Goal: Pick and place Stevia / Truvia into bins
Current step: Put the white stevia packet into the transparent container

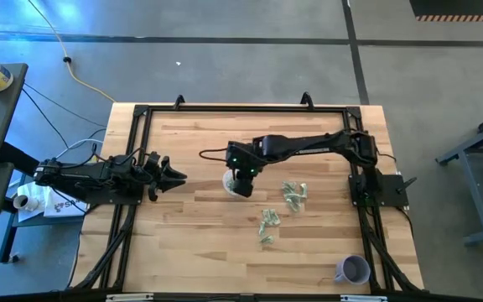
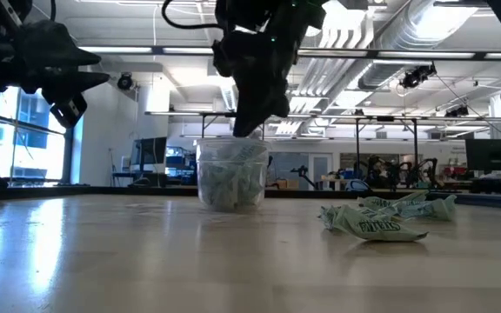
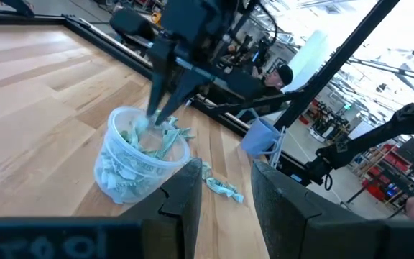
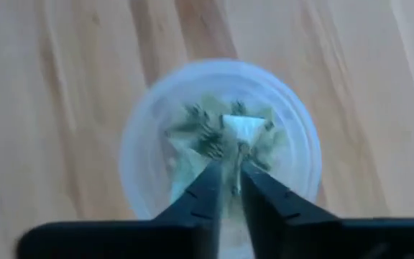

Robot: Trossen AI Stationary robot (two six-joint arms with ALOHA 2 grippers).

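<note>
Wooden tabletop (image 2: 103, 261) fills the foreground, with an open workshop hall of benches and ceiling ducts behind. Right gripper (image 4: 233, 173) hangs over the clear cup (image 4: 142, 144), fingers releasing a packet (image 4: 244, 131) just beyond their tips. Loose Stevia packets (image 1: 294, 194) lie beside the cup. Left gripper (image 1: 177, 177) waits apart, fingers parted, empty.

You see the clear cup (image 1: 240, 184) upright mid-desk, holding crumpled green-and-white packets (image 4: 225, 140); more packets lie loose in two clusters (image 1: 294, 193) (image 1: 267, 225) just beside it.
</note>
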